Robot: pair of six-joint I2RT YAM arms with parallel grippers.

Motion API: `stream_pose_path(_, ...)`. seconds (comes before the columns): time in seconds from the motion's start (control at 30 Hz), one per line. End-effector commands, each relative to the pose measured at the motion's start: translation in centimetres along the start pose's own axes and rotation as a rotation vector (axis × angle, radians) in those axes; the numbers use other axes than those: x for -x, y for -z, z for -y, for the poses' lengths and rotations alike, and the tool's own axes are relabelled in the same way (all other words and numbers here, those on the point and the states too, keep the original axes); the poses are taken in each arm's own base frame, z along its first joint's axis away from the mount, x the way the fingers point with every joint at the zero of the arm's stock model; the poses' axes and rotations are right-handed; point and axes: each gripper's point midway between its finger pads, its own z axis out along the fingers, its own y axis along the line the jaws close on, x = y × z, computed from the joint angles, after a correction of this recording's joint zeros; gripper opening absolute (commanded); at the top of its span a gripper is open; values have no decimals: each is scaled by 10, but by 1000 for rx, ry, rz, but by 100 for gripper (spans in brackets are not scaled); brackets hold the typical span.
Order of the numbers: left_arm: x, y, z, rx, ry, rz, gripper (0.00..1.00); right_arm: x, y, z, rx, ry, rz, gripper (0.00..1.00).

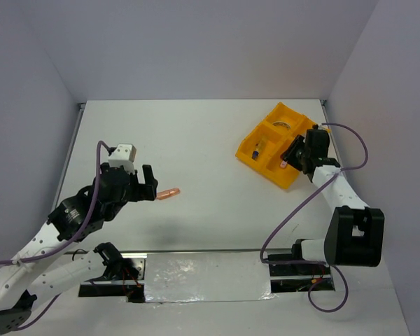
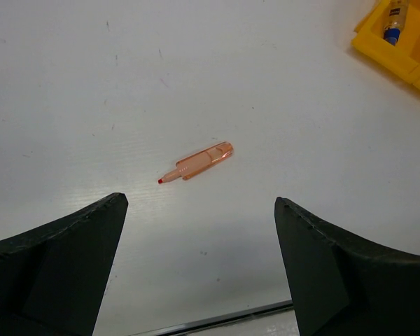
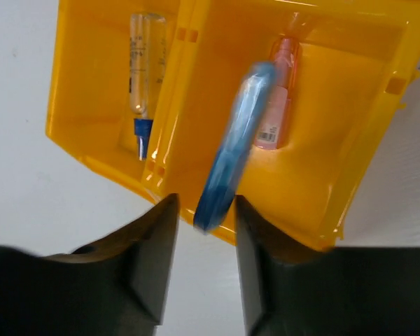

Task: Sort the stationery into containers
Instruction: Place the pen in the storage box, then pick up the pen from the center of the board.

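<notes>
A short orange stick [image 1: 169,194] lies on the white table just right of my left gripper [image 1: 151,186]. In the left wrist view the stick [image 2: 196,162] lies ahead of the wide-open, empty gripper [image 2: 199,203]. My right gripper [image 3: 204,203] hangs over the near side of the yellow tray [image 3: 91,105]. A blurred blue stick [image 3: 232,150] is loose between its parted jaws, with a gap on its left, tilting over a compartment that holds a pink stick [image 3: 276,105]. A clear pen-like piece with a blue tip [image 3: 141,77] lies in the neighbouring compartment.
The tray [image 1: 269,171] sits at the far right of the table, turned diagonally. A tan tape ring [image 1: 283,126] lies in a far compartment. A metal strip [image 1: 203,276] runs along the near edge between the arm bases. White walls enclose the table.
</notes>
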Motion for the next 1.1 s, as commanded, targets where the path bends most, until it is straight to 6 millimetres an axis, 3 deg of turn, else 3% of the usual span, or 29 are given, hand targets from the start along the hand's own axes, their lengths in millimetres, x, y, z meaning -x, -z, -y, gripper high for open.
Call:
stream_pose_path(0.0, 11, 4, 2, -22, -3, 45, 99, 35, 2, -18, 36, -2, 74, 55)
stream_pose_path(0.13, 9, 4, 4, -33, -4, 39, 99, 45, 9, -23, 42, 4, 97, 63)
stream_pose_path(0.17, 9, 4, 4, -32, -3, 37, 99, 45, 11, -24, 48, 7, 94, 69)
stream_pose_path(0.23, 9, 3, 4, -32, -3, 34, 99, 46, 19, -31, 81, 19, 100, 70)
stream_pose_path(0.3, 9, 2, 4, -27, 5, 33, 99, 47, 35, -43, 145, 42, 126, 70)
stream_pose_path(0.37, 8, 1, 2, -8, 8, 24, 99, 51, 55, -73, 300, 103, 185, 70)
stream_pose_path(0.47, 11, -1, -8, 50, 42, 29, 99, 12, 81, -133, 567, 303, 121, 72)
stream_pose_path(0.5, 13, -2, -17, 94, 58, 36, 99, -17, 91, -159, 649, 433, 78, 72)
stream_pose_path(0.57, 14, -2, -26, 137, 83, 45, 99, -55, 95, -180, 715, 585, -6, 73)
stream_pose_path(0.6, 15, -2, -35, 181, 106, 52, 99, -82, 108, -204, 801, 726, -29, 73)
stream_pose_path(0.7, 16, 1, -50, 248, 153, 65, 99, -136, 104, -223, 871, 961, -141, 78)
stream_pose_path(0.73, 19, 4, -56, 274, 164, 82, 99, -173, 102, -231, 902, 1043, -222, 78)
stream_pose_path(0.8, 21, 9, -65, 308, 190, 104, 99, -194, 104, -248, 939, 1162, -241, 78)
stream_pose_path(0.83, 23, 13, -73, 346, 203, 125, 99, -215, 93, -250, 936, 1208, -290, 78)
stream_pose_path(0.87, 25, 16, -79, 369, 224, 142, 99, -224, 99, -269, 980, 1275, -262, 78)
stream_pose_path(0.93, 29, 25, -86, 383, 253, 180, 99, -247, 79, -277, 973, 1343, -298, 78)
stream_pose_path(0.97, 31, 29, -89, 382, 268, 205, 99, -248, 81, -295, 1001, 1398, -260, 77)
stream_pose_path(1.03, 34, 33, -91, 375, 279, 228, 99, -269, 61, -297, 993, 1470, -308, 77)
stream_pose_path(1.07, 34, 35, -90, 361, 276, 237, 99, -270, 64, -309, 1027, 1517, -304, 76)
